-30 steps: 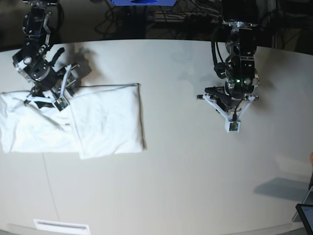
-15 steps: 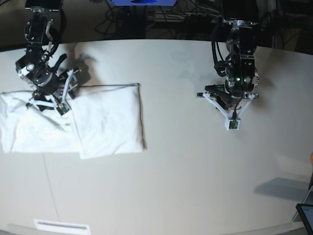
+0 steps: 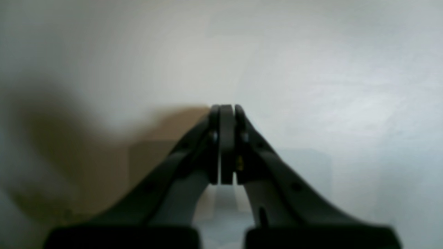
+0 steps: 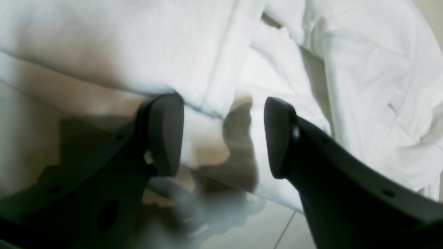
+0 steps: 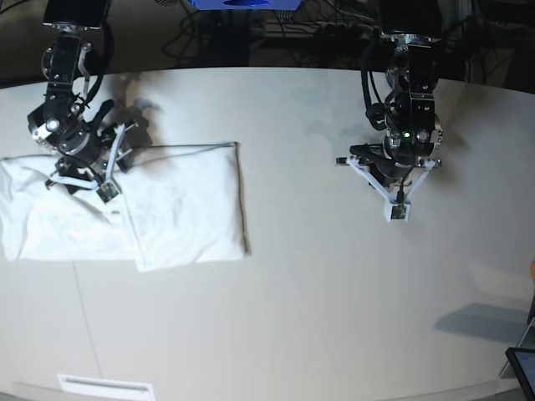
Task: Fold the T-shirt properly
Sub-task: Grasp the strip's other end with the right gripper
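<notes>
Pale, matte tabletop (image 5: 334,292), dark clutter behind its far edge. Large white short-sleeved cloth T-shirt (image 5: 125,209): partly folded, lying flat at the right arm's end of the table; printed side not visible. Right gripper (image 4: 223,135): over the last second it has come down toward the shirt's upper edge, jaws parted wide, nothing between them; the cloth lies just below, untouched. Left gripper (image 3: 226,145): unmoved, jaws pressed together, empty, hovering over bare table well apart from the shirt. Judgement: a fold has already been made; a rumpled portion toward the shirt's outer end still needs folding.
</notes>
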Available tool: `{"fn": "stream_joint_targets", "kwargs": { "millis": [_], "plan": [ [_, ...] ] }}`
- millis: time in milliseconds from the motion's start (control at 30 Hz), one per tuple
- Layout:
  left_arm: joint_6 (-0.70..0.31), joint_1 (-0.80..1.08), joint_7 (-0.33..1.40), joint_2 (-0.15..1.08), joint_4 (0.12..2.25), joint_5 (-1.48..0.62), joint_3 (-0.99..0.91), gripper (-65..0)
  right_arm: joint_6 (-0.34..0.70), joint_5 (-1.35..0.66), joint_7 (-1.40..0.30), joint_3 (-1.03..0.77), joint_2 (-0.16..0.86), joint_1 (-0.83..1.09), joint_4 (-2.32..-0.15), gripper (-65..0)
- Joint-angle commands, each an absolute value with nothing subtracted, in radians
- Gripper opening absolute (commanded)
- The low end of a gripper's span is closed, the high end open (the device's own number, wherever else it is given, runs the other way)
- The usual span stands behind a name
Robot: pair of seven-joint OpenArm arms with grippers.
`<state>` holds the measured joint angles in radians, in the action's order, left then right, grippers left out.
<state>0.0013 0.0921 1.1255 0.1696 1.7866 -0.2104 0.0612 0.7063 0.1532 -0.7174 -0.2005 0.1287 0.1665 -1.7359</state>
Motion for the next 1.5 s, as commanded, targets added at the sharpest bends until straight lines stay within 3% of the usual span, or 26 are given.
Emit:
{"fn": "stream_joint_targets", "kwargs": {
  "millis": [0,167,333,567,633,700,733,1467],
  "plan": [
    [0.004,0.082,1.107,0.176,1.802,-0.209,0.058,-65.0,0.698,0.143,-0.705,-0.203,0.136,0.151,-1.75,-31.0],
    [0.004,0.082,1.107,0.176,1.801,-0.209,0.058,-65.0,0.698,0.143,-0.705,-0.203,0.134,0.15,-1.75,-31.6],
    [0.004,0.082,1.107,0.176,1.801,-0.209,0.058,-65.0,0.698,0.143,-0.707,-0.203,0.127,0.15,-1.748,-42.2],
    [0.004,0.082,1.11,0.176,1.801,-0.209,0.058,-65.0,0.698,0.143,-0.727,-0.202,0.113,0.142,-1.748,-42.9],
    [0.004,0.082,1.11,0.177,1.799,-0.209,0.058,-65.0,0.698,0.143,-0.728,-0.202,0.113,0.14,-1.748,-50.1],
    [0.004,0.082,1.112,0.177,1.799,-0.209,0.058,-65.0,0.698,0.143,-0.733,-0.202,0.113,0.139,-1.748,-63.4],
    [0.004,0.082,1.112,0.177,1.799,-0.209,0.058,-65.0,0.698,0.143,-0.746,-0.202,0.113,0.137,-1.748,-65.0],
    [0.004,0.079,1.107,0.176,1.741,-0.208,0.056,-65.0,0.698,0.143,-1.024,-0.203,0.11,0.168,-1.963,-64.9]
  ]
}}
